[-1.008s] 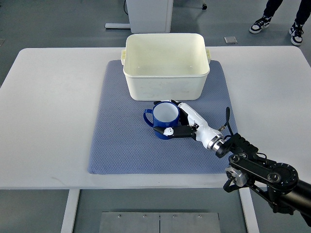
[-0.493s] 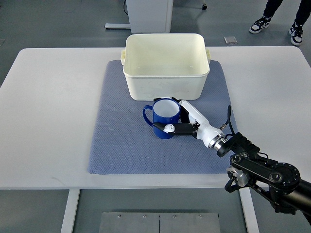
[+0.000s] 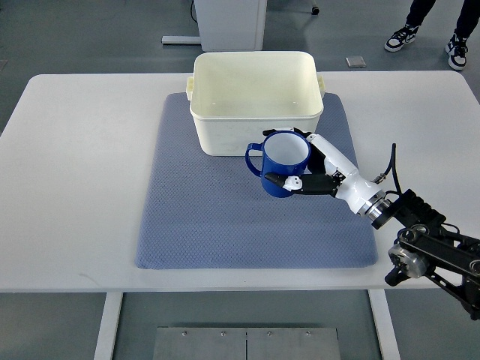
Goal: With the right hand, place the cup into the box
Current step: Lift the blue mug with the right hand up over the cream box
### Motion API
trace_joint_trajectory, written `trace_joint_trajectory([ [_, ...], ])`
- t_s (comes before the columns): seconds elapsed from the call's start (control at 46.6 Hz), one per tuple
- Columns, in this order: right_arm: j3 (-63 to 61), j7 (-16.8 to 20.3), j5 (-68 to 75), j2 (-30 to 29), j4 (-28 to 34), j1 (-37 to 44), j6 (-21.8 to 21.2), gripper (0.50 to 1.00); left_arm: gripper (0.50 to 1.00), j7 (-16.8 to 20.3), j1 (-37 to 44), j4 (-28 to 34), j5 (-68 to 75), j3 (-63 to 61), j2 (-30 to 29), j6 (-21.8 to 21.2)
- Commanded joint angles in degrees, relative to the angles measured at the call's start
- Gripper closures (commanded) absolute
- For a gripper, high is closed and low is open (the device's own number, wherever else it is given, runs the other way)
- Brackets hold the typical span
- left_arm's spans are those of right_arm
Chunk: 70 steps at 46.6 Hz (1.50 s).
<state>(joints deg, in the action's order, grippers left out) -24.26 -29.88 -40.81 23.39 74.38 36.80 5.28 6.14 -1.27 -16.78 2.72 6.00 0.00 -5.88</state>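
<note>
- The cream box (image 3: 257, 97) stands open-topped at the far end of the blue-grey mat (image 3: 202, 217), which lies on the white table (image 3: 75, 172); nothing shows inside the box.
- The near wall of the box stands directly between the cup (image 3: 283, 162) and the box's inside, and the cup's far rim overlaps that wall's lower right part in the picture.
- 2 small lugs stick out at the box's upper corners, 1 on each side.
- Beyond the table, on the grey floor, are the base of a white cabinet (image 3: 225, 22), a small floor plate (image 3: 357, 61) and a person's 2 shoes (image 3: 403, 37) at the top right.
- The right hand (image 3: 313, 171) comes in from the lower right and is clamped on the blue cup, fingers (image 3: 289, 181) wrapped around its side.
- The cup is upright, white inside, its handle pointing left, just in front of the box's near wall.
- Compared with 0.5 s ago, the cup and hand have shifted right and toward the box; the cup then sat nearer the mat's middle.
- The dark forearm now sits further right and slightly higher in the picture.
- Box and mat have not moved.
</note>
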Motion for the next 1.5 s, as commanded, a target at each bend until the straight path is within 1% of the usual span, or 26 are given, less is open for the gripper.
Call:
trace_joint_trajectory([
  [0.0, -1.3, 0.3, 0.1, 1.6, 1.5, 0.8, 0.0, 1.0, 0.5, 0.0, 0.0, 0.0, 0.0, 0.0, 0.0, 0.0],
  [0.215, -2.9, 1.7, 1.6, 4.5, 2.0, 5.5, -0.1, 1.0, 0.5, 0.0, 0.0, 0.0, 0.0, 0.1, 0.0, 0.0],
  [0.3, -3.3, 3.2, 3.0, 4.6, 1.7, 7.6, 0.0, 1.0, 0.5, 0.0, 0.0, 0.0, 0.0, 0.1, 0.0, 0.0],
  [0.472, -3.5, 5.0, 4.2, 3.8, 0.1, 11.4, 0.7, 1.0, 0.5, 0.0, 0.0, 0.0, 0.0, 0.1, 0.0, 0.0],
  [0.665, -3.5, 6.8, 4.9, -0.7, -5.4, 15.1, 2.5, 1.0, 0.5, 0.0, 0.0, 0.0, 0.0, 0.1, 0.0, 0.0],
  [0.901, -3.5, 7.7, 5.0, -7.6, -15.1, 18.7, 2.5, 1.0, 0.5, 0.0, 0.0, 0.0, 0.0, 0.1, 0.0, 0.0],
  [1.137, -3.5, 7.7, 5.0, -14.0, -24.2, 20.7, 3.1, 1.0, 0.5, 0.0, 0.0, 0.0, 0.0, 0.0, 0.0, 0.0],
  [1.351, -3.5, 7.7, 5.0, -16.9, -28.0, 20.8, 4.0, 1.0, 0.5, 0.0, -0.1, 0.0, 0.0, 0.0, 0.0, 0.0],
  [1.48, -3.3, 8.2, 5.0, -17.1, -28.3, 20.8, 4.0, 1.0, 0.5, 0.0, 0.0, 0.0, 0.0, 0.1, 0.0, 0.0],
])
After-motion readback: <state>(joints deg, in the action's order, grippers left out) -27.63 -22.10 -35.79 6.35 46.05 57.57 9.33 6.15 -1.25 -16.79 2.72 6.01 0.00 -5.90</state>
